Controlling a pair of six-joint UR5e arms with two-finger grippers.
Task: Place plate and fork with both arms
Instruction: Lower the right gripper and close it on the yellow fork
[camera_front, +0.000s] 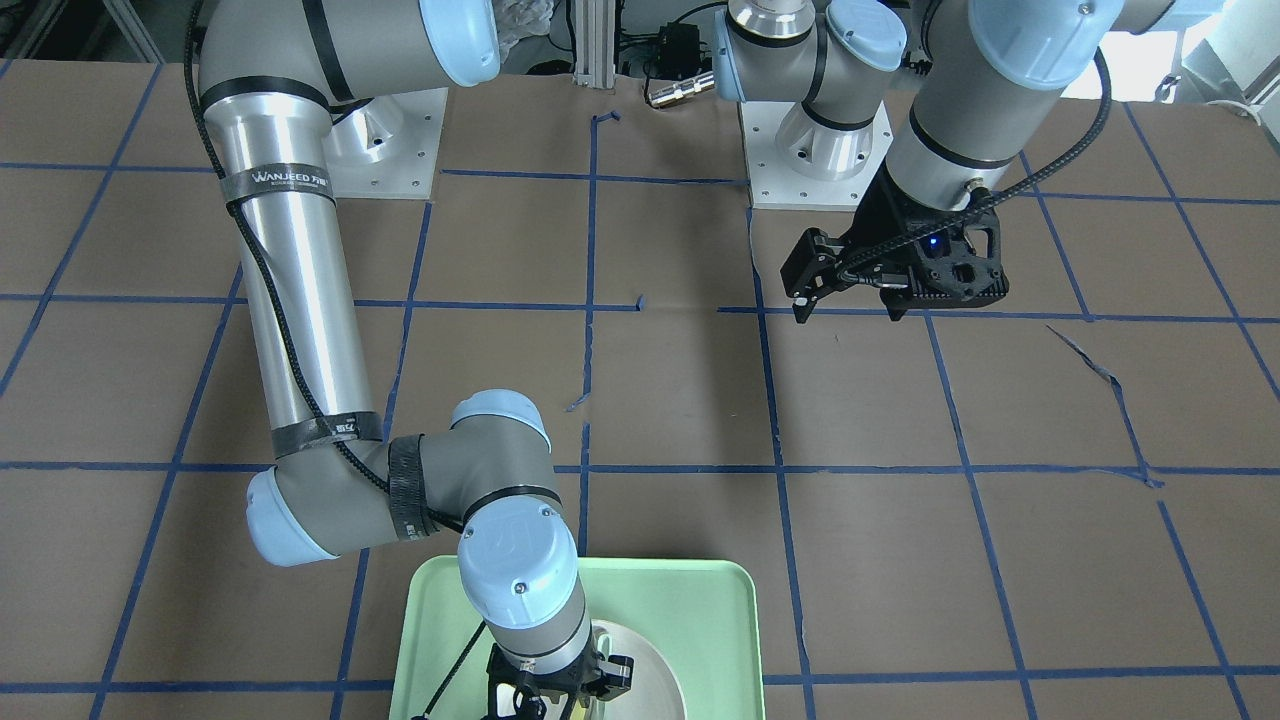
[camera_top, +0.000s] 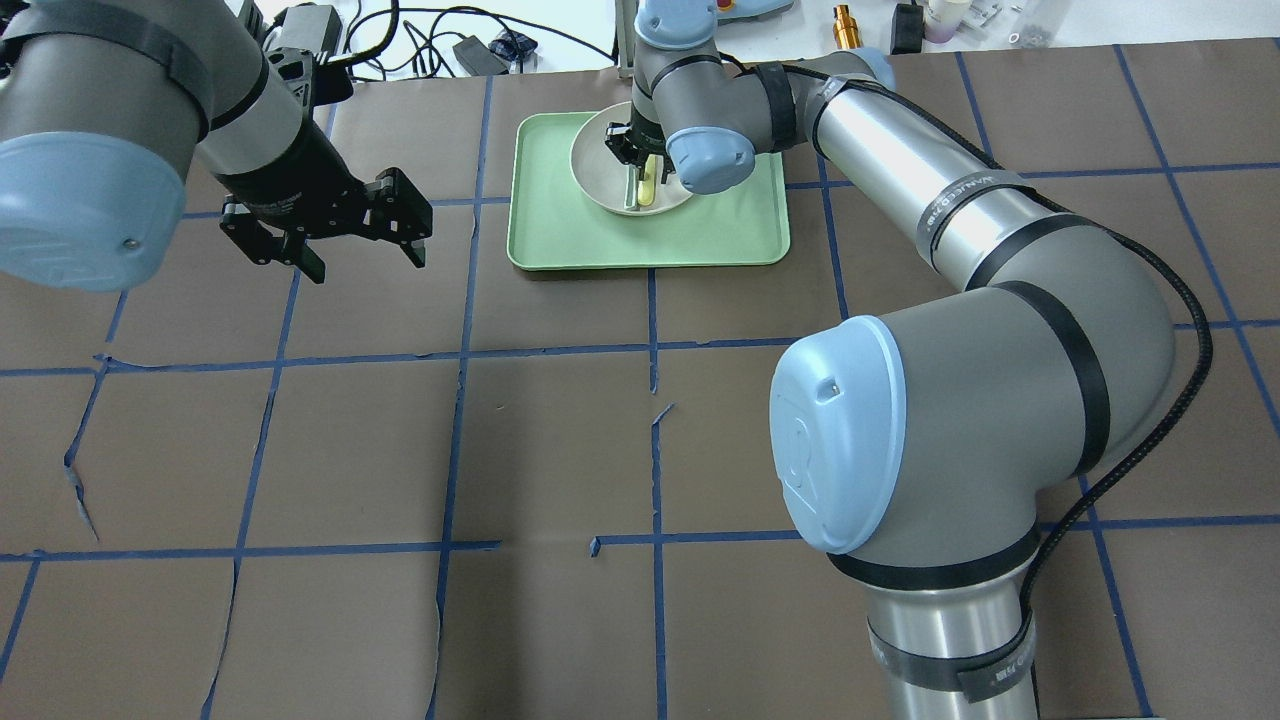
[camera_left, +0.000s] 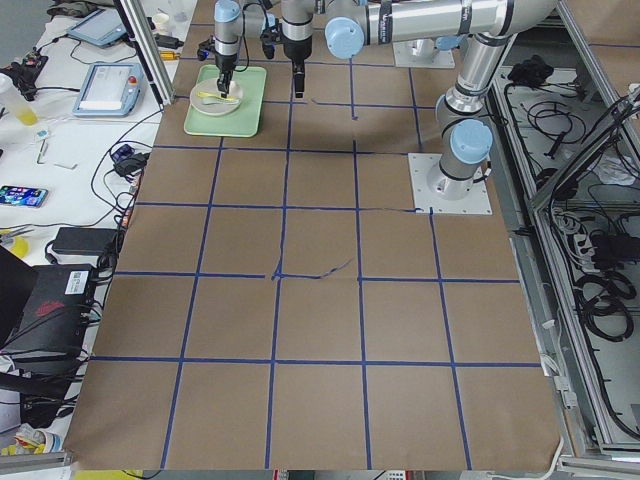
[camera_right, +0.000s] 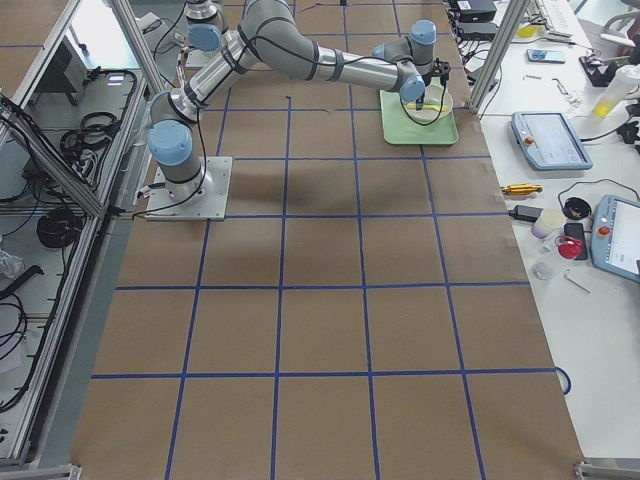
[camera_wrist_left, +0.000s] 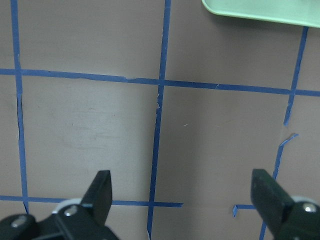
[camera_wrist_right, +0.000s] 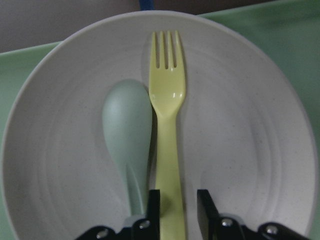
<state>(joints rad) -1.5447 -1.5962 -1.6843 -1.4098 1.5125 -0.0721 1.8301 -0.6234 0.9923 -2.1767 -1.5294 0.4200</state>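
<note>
The off-white plate (camera_wrist_right: 250, 125) lies in the light-green tray (camera_top: 700, 230) at the table's far side, with the pale-yellow fork (camera_wrist_right: 167, 95) in it, tines pointing away from the gripper. My right gripper (camera_wrist_right: 177, 210) is down in the plate (camera_top: 600, 165) and part open around the fork's handle end; the fork lies flat. In the overhead view the fork (camera_top: 648, 190) shows just beside the right gripper (camera_top: 632, 155). My left gripper (camera_top: 367, 267) is open and empty, held above the bare table left of the tray. In the left wrist view its fingers (camera_wrist_left: 102, 185) are wide apart.
A pale grey-green spoon (camera_wrist_right: 127, 125) lies in the plate right beside the fork, its handle against the gripper's finger. The tray's corner (camera_wrist_left: 260, 12) shows in the left wrist view. Brown paper with blue tape lines covers the table. Cables and tools lie beyond the far edge.
</note>
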